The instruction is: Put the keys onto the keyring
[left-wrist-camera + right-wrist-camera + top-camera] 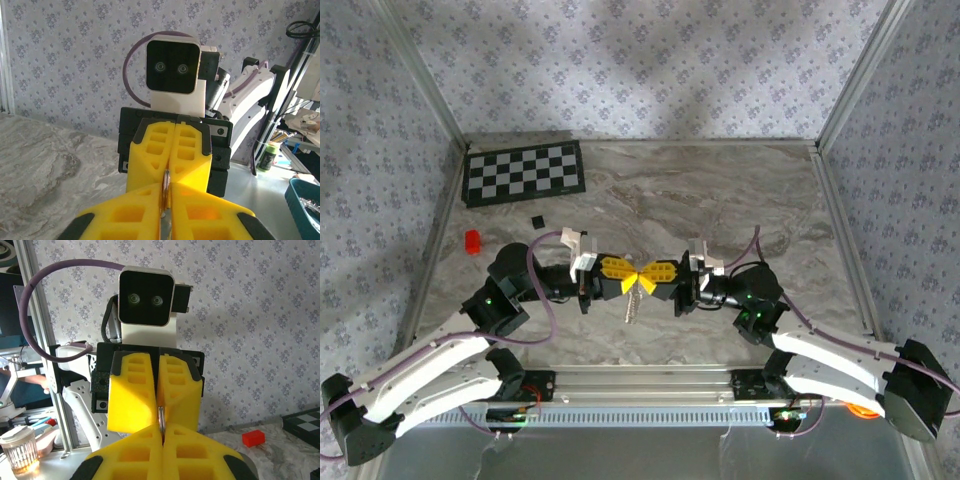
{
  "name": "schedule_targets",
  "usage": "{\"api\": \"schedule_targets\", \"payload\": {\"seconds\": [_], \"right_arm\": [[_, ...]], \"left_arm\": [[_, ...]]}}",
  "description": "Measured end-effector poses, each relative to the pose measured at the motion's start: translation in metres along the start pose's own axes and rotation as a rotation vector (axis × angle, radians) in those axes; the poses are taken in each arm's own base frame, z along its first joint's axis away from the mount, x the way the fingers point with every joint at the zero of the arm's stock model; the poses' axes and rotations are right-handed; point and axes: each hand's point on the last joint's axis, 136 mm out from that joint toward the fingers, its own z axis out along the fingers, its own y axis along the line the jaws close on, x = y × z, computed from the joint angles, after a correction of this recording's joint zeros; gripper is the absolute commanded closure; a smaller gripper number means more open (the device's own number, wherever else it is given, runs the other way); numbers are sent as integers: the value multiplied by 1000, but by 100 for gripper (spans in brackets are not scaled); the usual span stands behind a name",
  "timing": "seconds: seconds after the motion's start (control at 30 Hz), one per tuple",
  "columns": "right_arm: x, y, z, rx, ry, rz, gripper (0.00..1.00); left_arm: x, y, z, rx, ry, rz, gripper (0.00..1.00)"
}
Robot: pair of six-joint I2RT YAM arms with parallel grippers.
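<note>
My left gripper [632, 277] and right gripper [648, 276] meet tip to tip above the middle of the marble table [720, 200]. The keyring [161, 416] stands edge-on as a thin double metal loop, pinched where the two sets of yellow fingers touch. In the left wrist view the keyring [166, 186] runs into the left gripper [168, 200], and the ring's thin edge sits between its closing fingers. The right gripper [161, 434] is shut on the ring's other side. A short silvery piece [633, 305] hangs below the tips. The yellow-headed key is hidden.
A small red block [472, 241] and a black cube [536, 221] lie at the left, near a checkerboard [524, 172] at the back left. An orange piece [865, 408] peeks out under the right arm. Metal posts and patterned walls close in the table.
</note>
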Motion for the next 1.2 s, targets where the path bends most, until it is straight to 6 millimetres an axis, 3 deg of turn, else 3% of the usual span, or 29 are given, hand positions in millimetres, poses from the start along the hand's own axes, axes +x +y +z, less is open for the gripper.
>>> {"api": "schedule_targets", "payload": {"seconds": [0.53, 0.77, 1.2], "right_arm": [[-3, 2, 0, -8, -11, -5, 100], [-3, 5, -2, -5, -8, -11, 77], [16, 1, -18, 76, 127, -55, 58]], "left_arm": [[-3, -2, 0, 7, 1, 23, 100], [-1, -8, -1, 32, 35, 36, 100], [9, -13, 4, 70, 152, 72, 100]]}}
